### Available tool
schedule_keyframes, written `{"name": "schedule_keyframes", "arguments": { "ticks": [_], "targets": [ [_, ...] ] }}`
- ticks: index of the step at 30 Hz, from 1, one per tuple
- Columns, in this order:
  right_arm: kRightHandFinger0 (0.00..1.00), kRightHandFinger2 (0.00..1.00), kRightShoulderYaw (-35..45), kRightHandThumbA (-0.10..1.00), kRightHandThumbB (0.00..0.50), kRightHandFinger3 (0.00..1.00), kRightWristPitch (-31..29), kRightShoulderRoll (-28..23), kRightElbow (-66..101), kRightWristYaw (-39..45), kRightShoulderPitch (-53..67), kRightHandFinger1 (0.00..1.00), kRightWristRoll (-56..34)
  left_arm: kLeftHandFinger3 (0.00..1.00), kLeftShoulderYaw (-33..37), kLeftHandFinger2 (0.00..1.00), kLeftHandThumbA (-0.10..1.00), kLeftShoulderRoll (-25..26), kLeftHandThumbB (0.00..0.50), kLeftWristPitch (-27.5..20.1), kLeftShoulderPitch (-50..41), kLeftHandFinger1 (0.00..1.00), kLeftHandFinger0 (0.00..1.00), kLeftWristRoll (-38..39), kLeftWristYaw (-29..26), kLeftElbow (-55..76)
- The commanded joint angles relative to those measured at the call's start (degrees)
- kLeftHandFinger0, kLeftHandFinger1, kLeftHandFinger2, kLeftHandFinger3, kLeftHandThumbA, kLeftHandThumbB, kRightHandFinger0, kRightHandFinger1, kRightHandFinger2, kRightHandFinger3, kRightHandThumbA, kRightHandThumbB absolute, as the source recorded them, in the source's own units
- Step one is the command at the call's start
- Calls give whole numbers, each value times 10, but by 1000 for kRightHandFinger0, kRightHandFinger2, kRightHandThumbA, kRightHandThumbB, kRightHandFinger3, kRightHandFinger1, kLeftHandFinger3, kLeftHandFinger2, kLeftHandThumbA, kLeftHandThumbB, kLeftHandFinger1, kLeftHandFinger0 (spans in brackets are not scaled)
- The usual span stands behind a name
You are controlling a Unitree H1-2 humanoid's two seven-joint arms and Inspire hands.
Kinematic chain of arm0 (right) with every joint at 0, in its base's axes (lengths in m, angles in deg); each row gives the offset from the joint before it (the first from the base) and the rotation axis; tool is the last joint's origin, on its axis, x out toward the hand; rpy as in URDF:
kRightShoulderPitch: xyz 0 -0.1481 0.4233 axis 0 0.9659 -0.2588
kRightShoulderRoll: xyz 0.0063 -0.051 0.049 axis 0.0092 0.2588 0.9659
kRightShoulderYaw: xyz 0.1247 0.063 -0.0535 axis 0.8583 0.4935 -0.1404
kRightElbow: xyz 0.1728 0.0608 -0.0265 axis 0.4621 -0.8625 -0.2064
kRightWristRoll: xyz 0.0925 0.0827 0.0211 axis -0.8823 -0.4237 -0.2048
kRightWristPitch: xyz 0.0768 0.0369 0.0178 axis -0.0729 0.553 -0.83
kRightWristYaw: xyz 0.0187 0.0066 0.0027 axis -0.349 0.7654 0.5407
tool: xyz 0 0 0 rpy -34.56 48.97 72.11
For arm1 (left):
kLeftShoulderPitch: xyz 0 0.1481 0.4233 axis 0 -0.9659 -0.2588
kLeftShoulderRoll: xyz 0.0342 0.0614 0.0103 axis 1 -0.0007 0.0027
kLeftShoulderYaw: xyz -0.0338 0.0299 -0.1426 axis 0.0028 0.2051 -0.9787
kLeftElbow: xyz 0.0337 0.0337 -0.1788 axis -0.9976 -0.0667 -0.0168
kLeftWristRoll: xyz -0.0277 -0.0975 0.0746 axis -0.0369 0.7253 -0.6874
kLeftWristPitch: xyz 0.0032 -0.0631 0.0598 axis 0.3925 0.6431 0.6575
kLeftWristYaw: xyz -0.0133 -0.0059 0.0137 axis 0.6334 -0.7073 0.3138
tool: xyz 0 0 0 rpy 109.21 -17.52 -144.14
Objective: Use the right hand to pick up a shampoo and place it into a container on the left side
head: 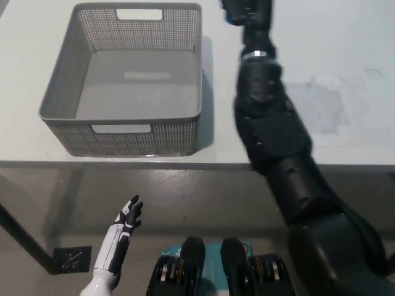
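Observation:
My black right arm reaches up high over the white table (345,55). Its hand (247,11) is at the picture's top edge, just right of the grey mesh basket's (136,139) far right corner, and is partly cut off. A small blue part of the shampoo (230,21) shows at the hand's left side, held in the shut fingers; the rest of the bottle is out of view. The basket stands at the table's left with nothing in it. My white left hand (125,223) rests low, below the table's front edge, fingers apart.
The table's front edge (185,164) runs across the middle of the picture, with grey floor below it. A faint shadow patch lies on the table right of my arm.

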Motion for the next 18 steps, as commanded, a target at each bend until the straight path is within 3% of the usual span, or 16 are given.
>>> {"name": "schedule_keyframes", "arguments": {
  "ticks": [1, 4, 10, 15, 17, 18],
  "targets": [
    [0, 689, -22, -100, 163, 648, 9, 42, -13, 4, -64, 290, 17, 1000, 5, 1000, 1000, 7, 96, -8, 10, 1000, 1000, -8, -1, 16],
    [0, 742, -37, -100, 156, 662, -1, 63, -39, 1, -68, 336, 25, 1000, 7, 1000, 1000, 7, 89, -8, 8, 1000, 1000, -9, -1, 17],
    [0, 718, -61, -100, 170, 591, -36, 95, -116, -13, -77, 279, 37, 1000, 11, 1000, 1000, 7, 101, -1, 10, 1000, 1000, -12, 1, 18],
    [0, 766, -80, -100, 165, 714, -58, 103, -162, -16, -80, 317, 49, 1000, 15, 1000, 1000, 9, 111, -3, 16, 1000, 1000, -16, 3, 17],
    [0, 750, -90, -100, 145, 728, -63, 106, -182, -20, -78, 280, 55, 1000, 14, 1000, 1000, 10, 111, -1, 17, 1000, 1000, -15, 3, 17],
    [0, 763, -98, -100, 134, 756, -59, 106, -187, -20, -75, 279, 61, 1000, 14, 1000, 1000, 11, 90, -2, 18, 1000, 1000, -16, 3, 17]
  ]
}}
